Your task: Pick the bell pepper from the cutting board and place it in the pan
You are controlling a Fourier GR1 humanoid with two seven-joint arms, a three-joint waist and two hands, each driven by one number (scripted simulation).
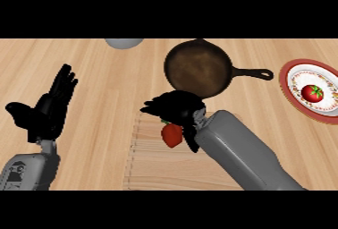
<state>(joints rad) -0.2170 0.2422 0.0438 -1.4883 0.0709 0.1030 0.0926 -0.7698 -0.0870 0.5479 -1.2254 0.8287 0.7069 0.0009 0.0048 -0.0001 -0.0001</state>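
Bell pepper (172,134): red, green stem; you find it directly under the right hand (175,107), whose fingers curl round its top, with its lower part hanging over the cutting board (158,165). Whether it touches the board you cannot tell.

Cutting board: pale wood, below and beneath that hand.

Pan (196,67): dark, round, just beyond the right hand's knuckles, handle pointing to the hand's right.

Plate (310,91): red-rimmed, patterned, well to the right hand's right, carrying a tomato (312,92).

Grey round object (123,42): beyond the hand, to its left, cut off by the view's upper edge.

Left hand (46,112): you see it open, fingers straight up, resting well left of the board.
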